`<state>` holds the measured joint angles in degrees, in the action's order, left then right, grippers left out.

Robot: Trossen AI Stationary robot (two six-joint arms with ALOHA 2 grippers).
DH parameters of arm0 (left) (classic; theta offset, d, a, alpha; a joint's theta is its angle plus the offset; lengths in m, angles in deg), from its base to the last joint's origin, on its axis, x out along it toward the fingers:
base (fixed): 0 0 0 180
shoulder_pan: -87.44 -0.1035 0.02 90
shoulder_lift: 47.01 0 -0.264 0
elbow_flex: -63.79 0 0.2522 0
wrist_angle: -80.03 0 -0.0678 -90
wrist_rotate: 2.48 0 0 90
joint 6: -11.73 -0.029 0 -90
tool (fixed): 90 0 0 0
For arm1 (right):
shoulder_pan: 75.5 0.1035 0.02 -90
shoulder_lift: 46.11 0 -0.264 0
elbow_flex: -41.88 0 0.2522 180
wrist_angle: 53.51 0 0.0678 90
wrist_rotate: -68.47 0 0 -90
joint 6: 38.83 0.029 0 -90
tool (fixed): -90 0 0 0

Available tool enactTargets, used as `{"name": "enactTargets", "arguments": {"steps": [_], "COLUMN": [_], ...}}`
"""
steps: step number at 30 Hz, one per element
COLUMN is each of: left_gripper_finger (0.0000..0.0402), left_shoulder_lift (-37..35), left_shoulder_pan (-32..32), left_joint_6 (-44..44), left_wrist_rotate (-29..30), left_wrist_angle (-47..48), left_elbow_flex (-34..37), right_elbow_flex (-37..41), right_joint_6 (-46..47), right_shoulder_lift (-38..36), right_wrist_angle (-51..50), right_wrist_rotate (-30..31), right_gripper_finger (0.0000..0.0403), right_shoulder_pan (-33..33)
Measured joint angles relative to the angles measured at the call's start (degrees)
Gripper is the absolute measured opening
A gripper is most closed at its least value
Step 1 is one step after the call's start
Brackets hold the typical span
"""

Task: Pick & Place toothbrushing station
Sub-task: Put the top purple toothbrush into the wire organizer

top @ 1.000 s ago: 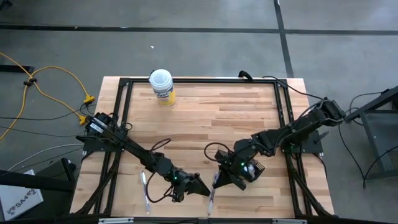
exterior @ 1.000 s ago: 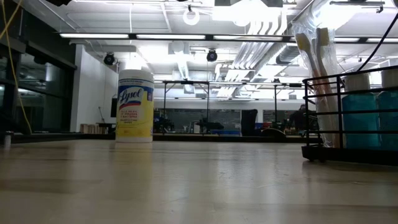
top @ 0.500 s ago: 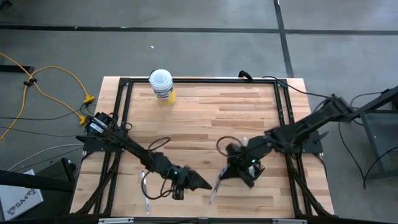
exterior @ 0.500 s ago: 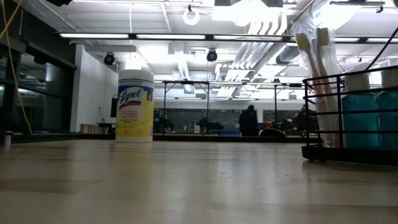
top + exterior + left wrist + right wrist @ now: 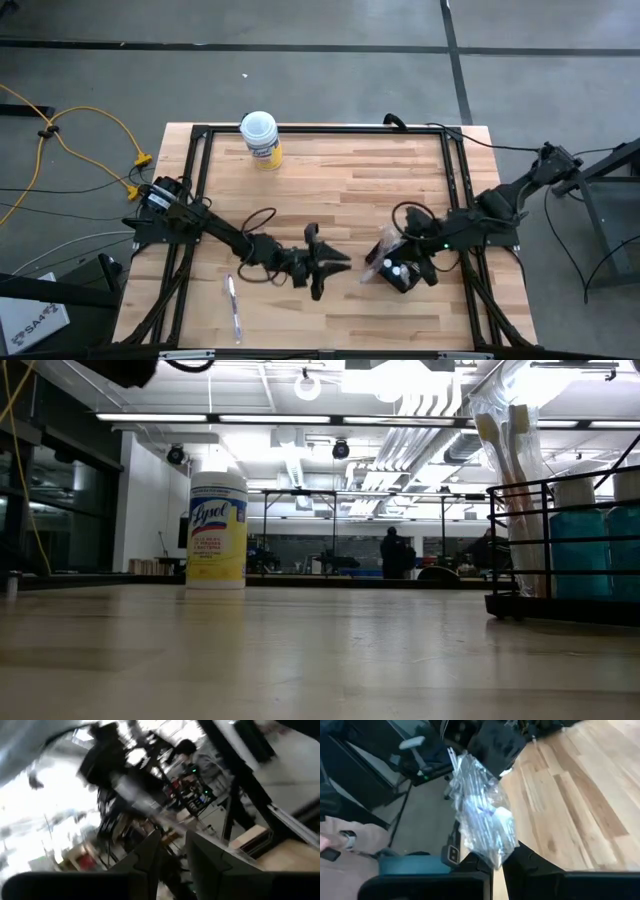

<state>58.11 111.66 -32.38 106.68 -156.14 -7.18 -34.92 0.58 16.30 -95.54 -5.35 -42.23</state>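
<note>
High view: left arm stretched low across lower-centre frame, left pincer (image 5: 322, 262) spread, empty. Right arm reaches in from right edge; right pincer (image 5: 398, 264) well above the single toothbrushing station (image 5: 402, 272), lower right of worktop (image 5: 340, 170); grip unclear. One canister (image 5: 260, 138) upper left. Right wrist view: plastic-wrapped bundle (image 5: 482, 817) at fingers.

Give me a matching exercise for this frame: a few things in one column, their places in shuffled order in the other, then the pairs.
Things:
1. yellow-labelled canister
2. toothbrushing station
3. left gripper
4. pen-like stick

Places:
A. near the table's middle, held clear of everything
B. far edge of the table, left side
C. under the right gripper, right of centre
D. lying alone near the front left edge

Pairs: 1-B, 2-C, 3-A, 4-D
</note>
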Motion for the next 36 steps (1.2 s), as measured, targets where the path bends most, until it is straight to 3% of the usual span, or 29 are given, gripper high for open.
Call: {"name": "enactTargets", "arguments": {"steps": [5,11,18,27,36], "left_gripper_finger": [0.0085,0.0085,0.0085,0.0085,0.0085], "left_shoulder_lift": [-0.1,-0.3,-0.5,-0.5,-0.5], "left_shoulder_pan": [-1.9,-2.1,-2.1,-1.9,-0.5], "left_joint_6": [11.4,13.8,21.3,30.7,39.3], "left_wrist_rotate": [4.6,9.0,9.5,9.1,8.6], "left_wrist_angle": [2.0,1.9,6.0,11.8,18.7], "left_elbow_flex": [0.0,0.0,0.0,0.0,0.0], "right_elbow_flex": [0.0,0.0,0.0,0.0,0.0], "right_joint_6": [1.7,5.5,7.5,13.3,17.8], "right_shoulder_lift": [-1.9,-2.6,-4.5,-6.6,-6.7], "right_wrist_angle": [-5.2,-11.5,-14.6,-22.3,-29.7], "right_wrist_rotate": [5.4,12.0,17.7,21.5,20.8], "right_gripper_finger": [0.0011,0.0011,0.0011,0.0011,0.0011], "right_shoulder_pan": [3.9,7.6,12.2,15.6,15.6]}}
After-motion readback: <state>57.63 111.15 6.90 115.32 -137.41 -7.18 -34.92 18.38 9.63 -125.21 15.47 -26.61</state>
